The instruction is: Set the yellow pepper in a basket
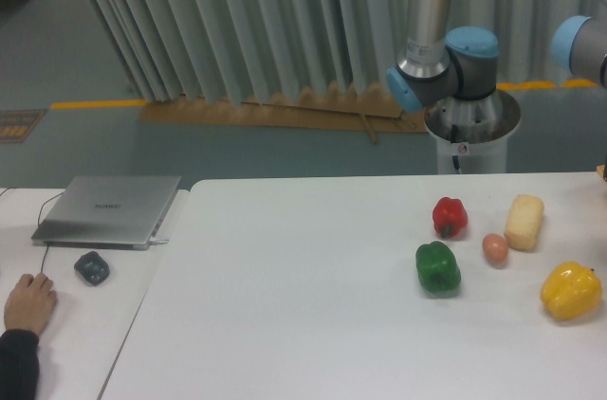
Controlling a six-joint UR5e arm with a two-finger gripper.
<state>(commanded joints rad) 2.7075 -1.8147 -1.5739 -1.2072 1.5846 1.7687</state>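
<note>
Sitting on the white table (313,324) near its right edge is the yellow pepper (571,290), glossy and lobed, upright with its stem end up and nothing touching it. Taking this pepper as the landmark: up and to its left lies a pale-yellow oblong block (524,222), and just left of that block, lower, rests a small brownish egg (495,248). Farther left of the pepper stands the green pepper (437,266), and behind that one, nearer the block, a smaller red pepper (450,216). All but the egg and the block, which touch, sit apart from one another. Behind the table, up and left of the yellow pepper, rises the robot arm (432,26) on its round base (470,130); its gripper lies outside the picture, so I cannot tell whether it is released or clenched. Far to the left of the pepper, on a second table, are a closed laptop (109,209), a dark mouse (92,267), and a person's hand (29,302) lying flat, grasping nothing.
</note>
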